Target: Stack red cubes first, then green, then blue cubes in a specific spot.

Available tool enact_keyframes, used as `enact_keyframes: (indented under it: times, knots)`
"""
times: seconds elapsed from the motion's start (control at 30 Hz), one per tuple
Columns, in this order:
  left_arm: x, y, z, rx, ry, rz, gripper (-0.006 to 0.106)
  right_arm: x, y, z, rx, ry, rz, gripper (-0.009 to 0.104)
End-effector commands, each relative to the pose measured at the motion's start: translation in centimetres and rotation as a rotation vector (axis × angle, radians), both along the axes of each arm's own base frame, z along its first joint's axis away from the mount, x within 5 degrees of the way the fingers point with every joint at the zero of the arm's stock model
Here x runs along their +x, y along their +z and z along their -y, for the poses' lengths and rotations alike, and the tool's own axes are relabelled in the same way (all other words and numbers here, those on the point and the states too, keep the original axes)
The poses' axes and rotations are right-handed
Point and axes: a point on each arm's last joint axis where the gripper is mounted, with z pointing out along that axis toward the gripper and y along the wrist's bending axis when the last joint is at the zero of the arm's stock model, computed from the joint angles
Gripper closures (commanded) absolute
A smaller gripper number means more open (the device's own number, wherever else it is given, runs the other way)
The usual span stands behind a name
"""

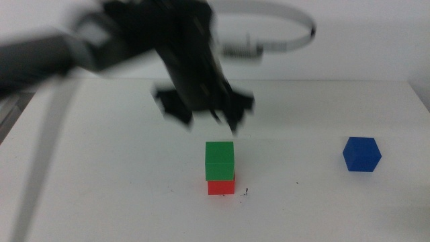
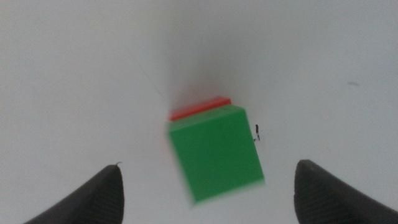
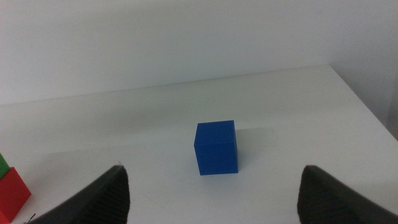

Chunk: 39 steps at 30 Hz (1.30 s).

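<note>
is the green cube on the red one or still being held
On it. The green cube sits on the red cube; the left end effector hovers above, open, not touching.

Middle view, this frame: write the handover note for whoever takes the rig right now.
Left gripper: open, empty, above the stack, blurred.
Right gripper: open, empty, facing the blue cube; its arm is outside the middle view.
Green cube sits on the red cube, beside the small black marks on the white table.
Blue cube stands alone on the table, well to the right of the stack.
Done: red and green stacked.
Left: pick the blue cube and set it on the green one.
</note>
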Motion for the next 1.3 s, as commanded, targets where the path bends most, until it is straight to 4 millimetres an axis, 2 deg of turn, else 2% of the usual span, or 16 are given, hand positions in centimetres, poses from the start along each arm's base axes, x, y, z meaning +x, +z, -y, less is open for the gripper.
enact_keyframes:
  times: [0.0, 0.1, 0.17, 0.23, 0.33, 0.43, 0.5, 0.67, 0.97, 1.03, 1.1, 1.17, 1.27]
  knots:
    - [-2.0, 6.6, -2.7, 0.012, -0.155, 0.160, 0.007, 0.0, -0.1, 0.0, -0.013, -0.004, 0.008, 0.007]
    - [-5.1, 11.0, -5.3, 0.014, -0.256, 0.312, 0.007, 0.0, -0.1, 0.0, -0.013, -0.004, 0.008, 0.007]
    - [-8.0, 12.8, -7.3, -0.005, -0.286, 0.366, 0.007, 0.0, -0.1, 0.0, -0.013, -0.004, 0.008, 0.007]
    - [-11.6, 12.6, -9.4, -0.059, -0.297, 0.371, 0.007, 0.0, -0.1, 0.0, -0.013, -0.004, 0.008, 0.007]
    - [-15.8, 10.9, -11.2, -0.244, -0.323, 0.482, 0.007, 0.0, -0.1, 0.0, -0.013, -0.004, 0.008, 0.007]
    - [-18.5, 9.9, -12.9, -0.320, -0.308, 0.568, 0.007, 0.0, -0.1, 0.0, -0.013, -0.004, 0.008, 0.007]
    - [-19.6, 9.9, -13.7, -0.326, -0.312, 0.575, 0.007, 0.0, -0.1, 0.0, -0.013, -0.004, 0.008, 0.007]
    - [-20.6, 10.6, -14.1, -0.362, -0.316, 0.583, 0.007, 0.0, -0.1, 0.0, -0.013, -0.004, 0.008, 0.007]
    - [-20.6, 10.8, -14.1, -0.376, -0.310, 0.599, 0.007, 0.0, -0.1, 0.0, -0.013, -0.004, 0.008, 0.007]
    - [-20.5, 10.9, -14.1, -0.377, -0.313, 0.612, 0.007, 0.1, 0.9, 0.1, -0.032, -0.005, 0.113, 0.007]
    - [-20.5, 10.9, -14.1, -0.377, -0.313, 0.613, 0.007, 0.1, 1.5, 0.0, 0.035, -0.009, 0.175, 0.007]
    - [-20.4, 10.9, -14.1, -0.373, -0.312, 0.624, 0.007, -0.1, 3.6, 0.1, 0.081, -0.011, 0.203, 0.007]
    - [-20.3, 11.1, -14.1, -0.381, -0.307, 0.644, 0.007, 1.1, 7.5, 0.0, 0.094, -0.025, 0.012, 0.007]
